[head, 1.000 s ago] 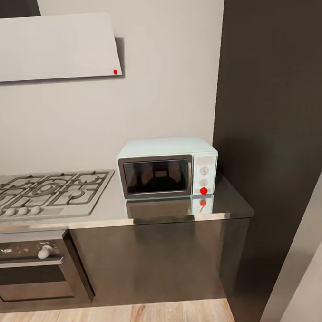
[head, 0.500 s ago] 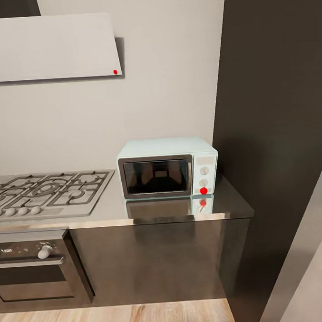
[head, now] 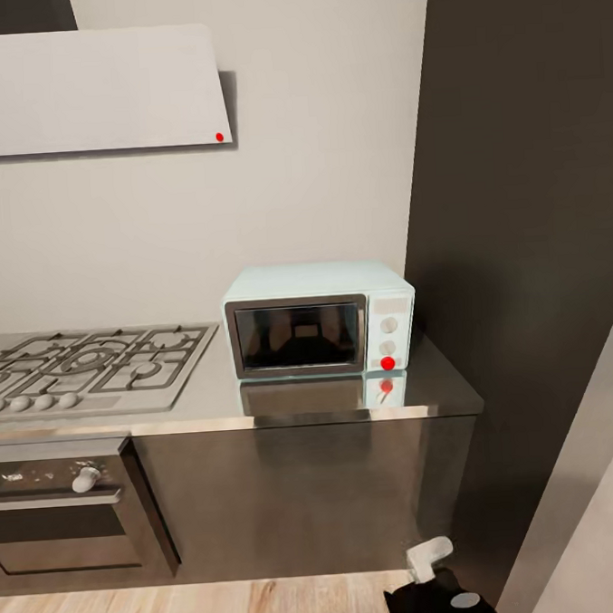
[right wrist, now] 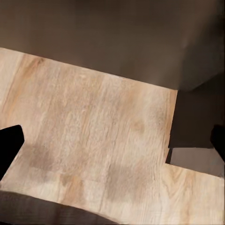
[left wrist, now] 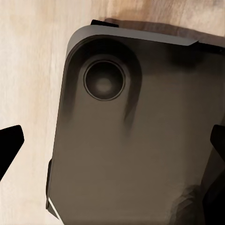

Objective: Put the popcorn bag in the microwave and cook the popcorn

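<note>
Microwave sitting mid-frame on countertop, door shut. Right gripper showing at lower right, well below it, nearer arm; fingers standing apart. Left gripper's fingers also apart. Popcorn bag's position unknown.

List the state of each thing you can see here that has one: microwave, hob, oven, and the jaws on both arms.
microwave: door closed, upright on the countertop, a red marker on its panel.
gas hob: no flame visible.
oven: door closed.
left gripper: jaws spread apart, nothing between them.
right gripper: jaws spread apart, nothing held, over the wooden floor.
</note>
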